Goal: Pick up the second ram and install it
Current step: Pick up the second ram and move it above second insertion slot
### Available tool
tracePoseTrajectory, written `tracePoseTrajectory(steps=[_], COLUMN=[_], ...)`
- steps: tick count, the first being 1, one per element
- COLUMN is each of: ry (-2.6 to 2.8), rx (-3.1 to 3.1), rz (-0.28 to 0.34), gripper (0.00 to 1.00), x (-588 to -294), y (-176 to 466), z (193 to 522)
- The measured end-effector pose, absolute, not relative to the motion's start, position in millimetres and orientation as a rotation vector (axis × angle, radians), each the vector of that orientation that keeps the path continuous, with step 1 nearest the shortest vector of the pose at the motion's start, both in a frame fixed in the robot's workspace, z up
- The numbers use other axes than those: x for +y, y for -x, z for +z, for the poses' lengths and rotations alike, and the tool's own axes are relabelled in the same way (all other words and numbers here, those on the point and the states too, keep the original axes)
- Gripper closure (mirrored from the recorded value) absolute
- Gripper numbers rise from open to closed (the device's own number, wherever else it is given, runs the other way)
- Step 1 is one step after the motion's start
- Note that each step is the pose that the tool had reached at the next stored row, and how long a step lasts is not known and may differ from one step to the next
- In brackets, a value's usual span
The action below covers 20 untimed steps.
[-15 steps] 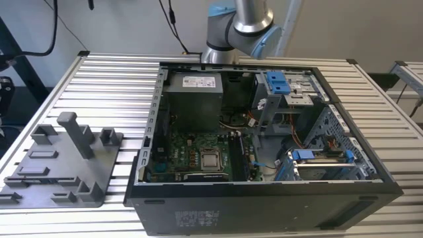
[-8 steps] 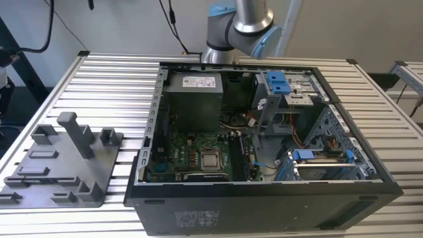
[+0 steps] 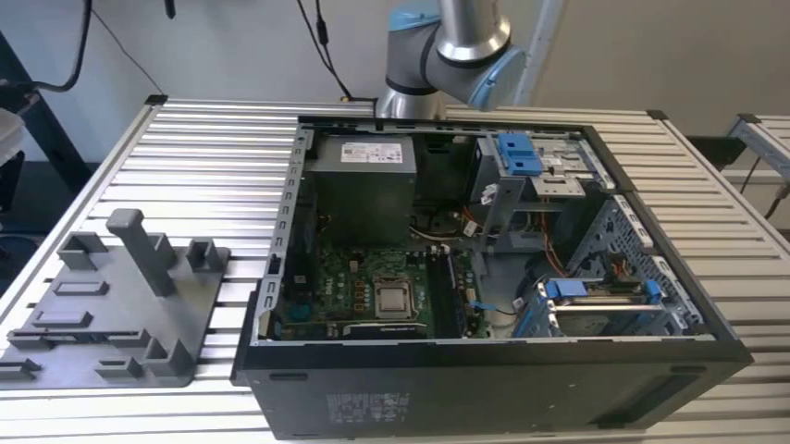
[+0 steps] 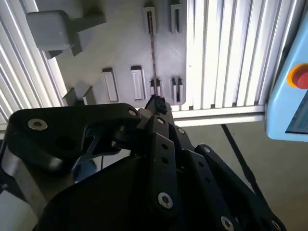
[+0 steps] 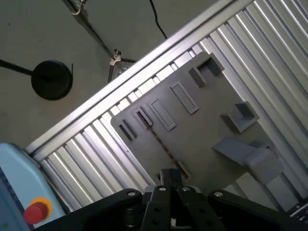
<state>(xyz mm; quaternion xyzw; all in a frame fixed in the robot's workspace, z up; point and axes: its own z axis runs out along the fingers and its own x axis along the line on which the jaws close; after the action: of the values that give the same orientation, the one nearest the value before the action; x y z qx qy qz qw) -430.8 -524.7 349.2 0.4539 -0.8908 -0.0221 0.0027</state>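
The second ram (image 4: 152,53) (image 5: 159,139) shows edge-on as a thin dark strip, standing between slot holders on the grey fixture tray (image 4: 120,48) (image 5: 207,125). In both wrist views my gripper (image 4: 156,102) (image 5: 169,177) hangs well above the tray, over the near end of that strip. Its black fingertips are pressed together with nothing between them. In the exterior view the tray (image 3: 111,305) lies at the left, beside the open computer case (image 3: 494,370). The motherboard (image 3: 370,277) lies exposed inside the case.
The arm's column (image 3: 450,46) rises behind the case. A tall grey post stands on the tray. A light-blue pendant with a red button (image 4: 299,77) (image 5: 36,211) lies off the slatted aluminium table (image 3: 210,157). A round black stand base (image 5: 52,79) sits on the floor.
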Motion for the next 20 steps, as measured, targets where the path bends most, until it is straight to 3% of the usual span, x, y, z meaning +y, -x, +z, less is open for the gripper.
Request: tracePoseTrajectory(steps=[20], ry=[-1.904], rx=[-2.489], rz=[-0.061], gripper=[0.89], x=[-524.7], y=[430.7], z=[343.2])
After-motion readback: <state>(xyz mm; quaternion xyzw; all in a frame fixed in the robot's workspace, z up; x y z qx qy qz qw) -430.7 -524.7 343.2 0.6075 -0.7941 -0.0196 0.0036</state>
